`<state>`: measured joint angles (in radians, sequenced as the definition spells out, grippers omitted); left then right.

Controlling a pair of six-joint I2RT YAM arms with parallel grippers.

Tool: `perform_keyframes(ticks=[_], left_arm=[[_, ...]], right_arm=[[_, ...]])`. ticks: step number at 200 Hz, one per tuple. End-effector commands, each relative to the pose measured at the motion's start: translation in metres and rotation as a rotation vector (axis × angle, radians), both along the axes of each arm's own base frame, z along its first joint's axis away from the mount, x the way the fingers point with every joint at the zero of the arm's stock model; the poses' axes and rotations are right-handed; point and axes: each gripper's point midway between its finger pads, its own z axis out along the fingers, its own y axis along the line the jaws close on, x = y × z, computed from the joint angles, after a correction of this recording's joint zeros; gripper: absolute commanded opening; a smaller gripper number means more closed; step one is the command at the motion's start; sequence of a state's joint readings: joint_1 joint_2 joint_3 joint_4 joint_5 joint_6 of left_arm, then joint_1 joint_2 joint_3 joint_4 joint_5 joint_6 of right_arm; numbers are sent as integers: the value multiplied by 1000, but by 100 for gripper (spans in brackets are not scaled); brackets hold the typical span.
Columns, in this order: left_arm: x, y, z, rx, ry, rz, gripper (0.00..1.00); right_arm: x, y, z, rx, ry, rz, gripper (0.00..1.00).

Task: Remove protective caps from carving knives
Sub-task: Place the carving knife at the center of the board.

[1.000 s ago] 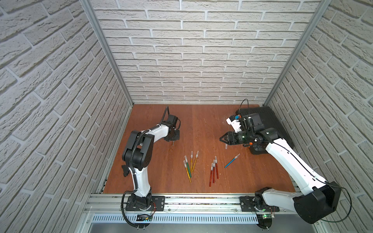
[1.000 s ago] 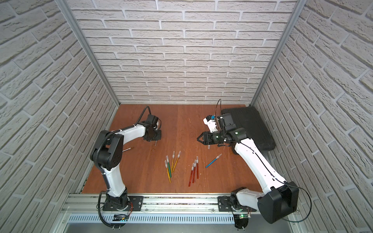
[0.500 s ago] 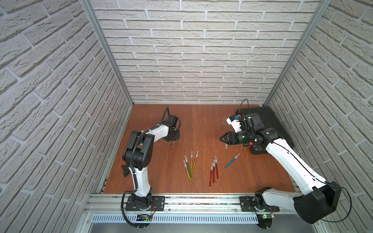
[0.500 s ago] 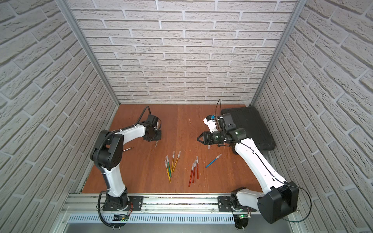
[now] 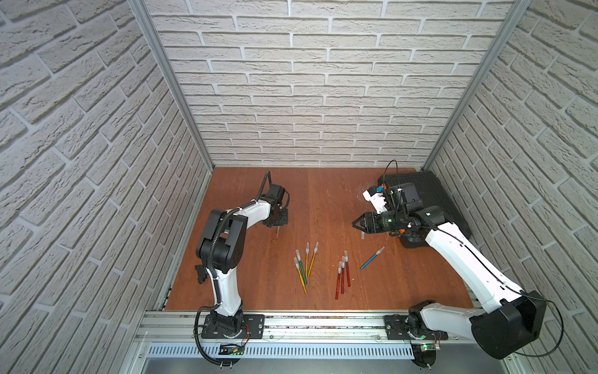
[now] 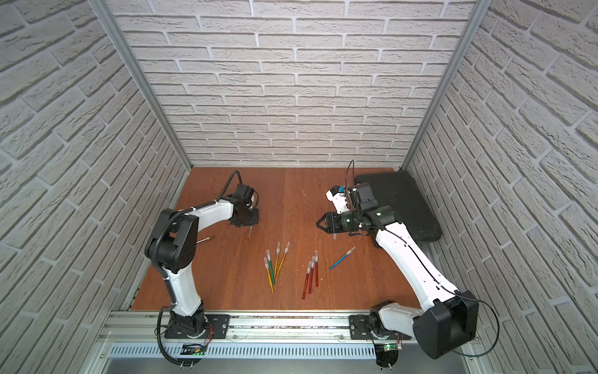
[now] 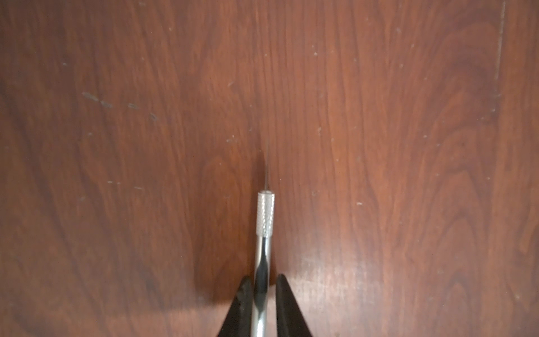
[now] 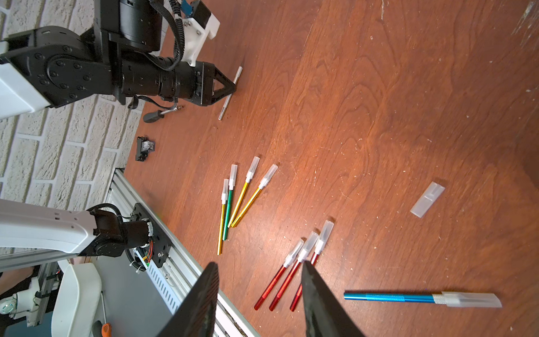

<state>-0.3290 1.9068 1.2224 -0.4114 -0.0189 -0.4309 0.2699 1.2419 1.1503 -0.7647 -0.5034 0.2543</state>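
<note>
A slim silver-handled carving knife (image 7: 264,233) lies on the brown wooden tabletop (image 7: 116,146) on the robot's left side. Its thin dark blade (image 7: 267,163) is bare beyond a knurled collar. The left gripper (image 7: 264,277) straddles the handle. One black finger rests against the metal and the other stands off by a sliver of visible wood, so the jaws are slightly parted rather than clamped. In a top view the same knife (image 5: 277,230) pokes out just below that gripper's tip.

A loose translucent whitish plastic cap (image 8: 427,200) lies alone on the wood on the opposite side. In both top views it sits close beneath the right gripper (image 5: 356,223). That gripper hangs above the table with its fingers spread and nothing between them.

Nearer the front rail lie the knives that keep their sleeves. A metallic blue knife (image 8: 393,297) lies by itself, with a cap over its tip. Three red knives (image 8: 288,277) lie side by side, almost touching, all capped. To their left is a fan of three gold knives (image 8: 242,201) and one green knife (image 8: 229,210), also capped, their handles converging toward the rail.

A black-handled screwdriver (image 8: 154,115) lies near the left wall behind the left arm, and a small black component (image 8: 145,148) sits beside it. A flat black case (image 5: 433,194) fills the far right corner.
</note>
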Motion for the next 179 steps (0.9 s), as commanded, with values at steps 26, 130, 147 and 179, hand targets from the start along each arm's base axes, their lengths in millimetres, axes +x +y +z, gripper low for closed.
perform_keyframes(ticks=[26, 130, 147, 179], left_arm=[[8, -2, 13, -14, -31, 8, 25], [-32, -45, 92, -61, -153, -50, 32], [-53, -58, 96, -77, -151, -57, 32], [-98, -79, 99, -110, -138, -50, 32]], right_arm=[[1, -3, 10, 1, -58, -14, 47], [-19, -25, 0, -13, -102, -148, 58], [-25, -29, -3, -16, -100, -165, 58], [-35, -35, -17, -22, -91, -186, 58]])
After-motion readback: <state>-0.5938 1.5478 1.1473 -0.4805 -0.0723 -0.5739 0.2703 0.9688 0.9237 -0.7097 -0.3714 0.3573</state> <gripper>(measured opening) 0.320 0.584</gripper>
